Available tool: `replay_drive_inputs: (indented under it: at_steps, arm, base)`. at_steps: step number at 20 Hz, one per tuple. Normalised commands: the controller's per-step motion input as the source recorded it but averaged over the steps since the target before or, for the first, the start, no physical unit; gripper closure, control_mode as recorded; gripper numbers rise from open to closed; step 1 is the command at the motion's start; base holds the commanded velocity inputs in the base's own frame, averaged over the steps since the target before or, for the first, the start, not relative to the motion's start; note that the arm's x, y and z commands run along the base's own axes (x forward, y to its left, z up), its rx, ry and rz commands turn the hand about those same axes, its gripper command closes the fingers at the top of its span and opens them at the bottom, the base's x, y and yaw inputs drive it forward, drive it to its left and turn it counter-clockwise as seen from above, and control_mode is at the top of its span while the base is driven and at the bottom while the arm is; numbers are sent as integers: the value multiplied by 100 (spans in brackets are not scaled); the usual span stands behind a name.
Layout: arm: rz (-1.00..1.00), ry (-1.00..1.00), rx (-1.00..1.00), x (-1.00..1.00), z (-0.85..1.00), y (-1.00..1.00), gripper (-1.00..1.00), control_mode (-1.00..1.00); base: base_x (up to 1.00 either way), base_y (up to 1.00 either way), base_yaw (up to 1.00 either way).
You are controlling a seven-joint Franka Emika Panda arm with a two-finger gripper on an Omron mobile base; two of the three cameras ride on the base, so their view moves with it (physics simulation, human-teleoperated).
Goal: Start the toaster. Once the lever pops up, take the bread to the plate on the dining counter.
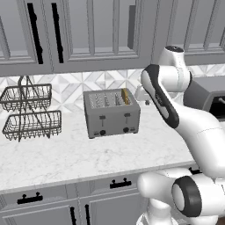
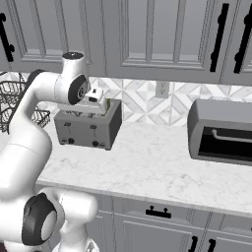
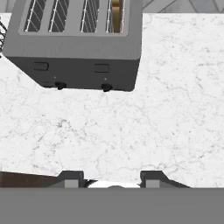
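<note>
The brushed-grey toaster (image 1: 112,115) (image 2: 88,127) (image 3: 74,41) stands on the marble counter against the tiled wall, with two black levers and two knobs on its front. A slice of bread (image 1: 125,96) (image 3: 115,15) stands upright in the rightmost slot, its golden edge showing. My gripper (image 3: 111,178) (image 2: 100,104) hovers above the counter just in front of the toaster's right end, pointing down. It is open, with nothing between its fingers (image 3: 70,177). The plate and the dining counter are out of view.
A two-tier wire basket rack (image 1: 28,112) stands left of the toaster. A dark-grey oven (image 2: 221,130) (image 1: 211,94) sits on the counter to the right. Grey wall cabinets (image 2: 147,34) hang overhead. Bare marble (image 2: 147,157) lies between toaster and oven.
</note>
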Motion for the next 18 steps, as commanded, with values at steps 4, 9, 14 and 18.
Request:
replay_drive_inputs:
  at_steps: [4,9,14,18]
  arm:
    - [0,-1,-1,-11,0,0,-100,-100]
    - [0,-3,-11,-8,-46,41,-100,-100]
    - [0,-1,-16,10,-43,13,-100,-100]
    - [0,-4,-3,18,-31,0,-100,-100]
  base:
    - [0,0,0]
    - [0,0,0]
    - [0,0,0]
    - [0,0,0]
